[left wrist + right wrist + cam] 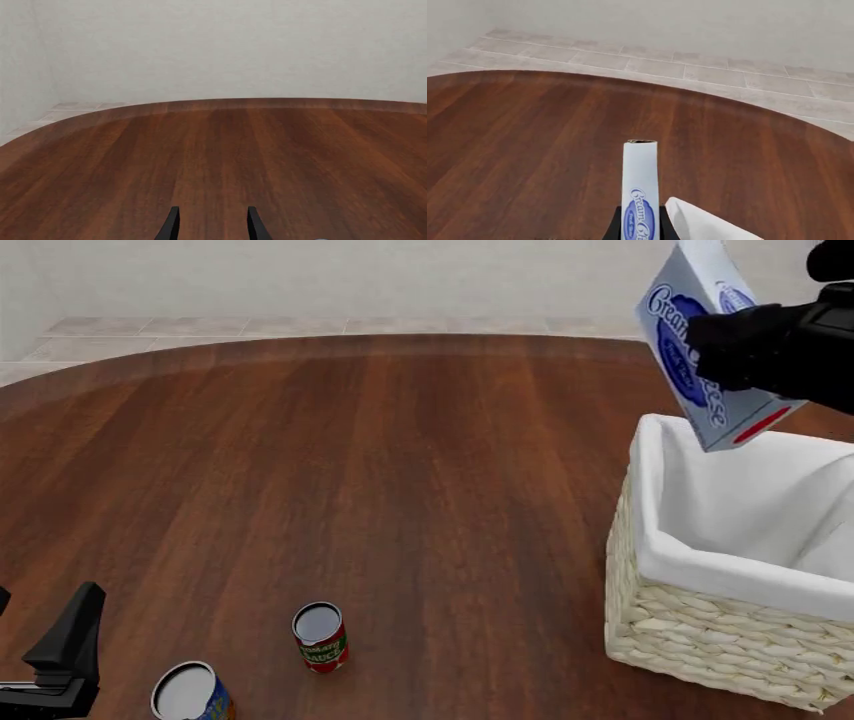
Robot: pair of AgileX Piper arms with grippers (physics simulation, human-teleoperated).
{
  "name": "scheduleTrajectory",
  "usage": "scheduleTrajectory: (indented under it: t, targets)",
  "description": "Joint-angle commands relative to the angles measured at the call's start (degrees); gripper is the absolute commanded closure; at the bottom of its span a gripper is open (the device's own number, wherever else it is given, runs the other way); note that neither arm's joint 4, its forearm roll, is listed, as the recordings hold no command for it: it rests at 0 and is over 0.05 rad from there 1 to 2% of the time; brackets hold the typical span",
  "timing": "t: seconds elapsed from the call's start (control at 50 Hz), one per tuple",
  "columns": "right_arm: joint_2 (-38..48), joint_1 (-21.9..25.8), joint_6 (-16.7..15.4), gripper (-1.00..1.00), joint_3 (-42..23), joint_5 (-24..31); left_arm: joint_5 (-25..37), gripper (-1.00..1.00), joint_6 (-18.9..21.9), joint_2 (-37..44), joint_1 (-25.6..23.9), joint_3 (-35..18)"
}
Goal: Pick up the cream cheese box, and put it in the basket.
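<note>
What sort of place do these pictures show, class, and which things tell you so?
Most likely a simulated tabletop test scene, not a real kitchen: a rounded wooden table before bare walls and tiled floor, bearing only a wicker basket and two cans. The right hand holds a cream cheese box above the basket.

My views are evenly bright, lit softly from above, with no glare. The worktop (400, 470) shows only a mild sheen and faint shadows beside the cans (319, 637). The basket (721, 640) liner shades gently inside. Everything is sharp; the worktop's far edge bows slightly in my left wrist view.
</note>
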Motion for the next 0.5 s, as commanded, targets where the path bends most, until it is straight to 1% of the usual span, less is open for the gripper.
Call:
scheduleTrajectory:
  t: [0.02,0.14,0.5]
  targets:
    - [-1.51,-1.35,1.0,1.0,1.33,-0.29,0.0,-1.0,0.0,0.0,0.0,0.0]
    - [-2.28,-2.15,1.2,1.0,2.59,-0.51,0.0,-1.0,0.0,0.0,0.0,0.0]
    - [-2.92,-3.71,1.2,1.0,3.21,-0.36,0.0,-1.0,0.0,0.0,0.0,0.0]
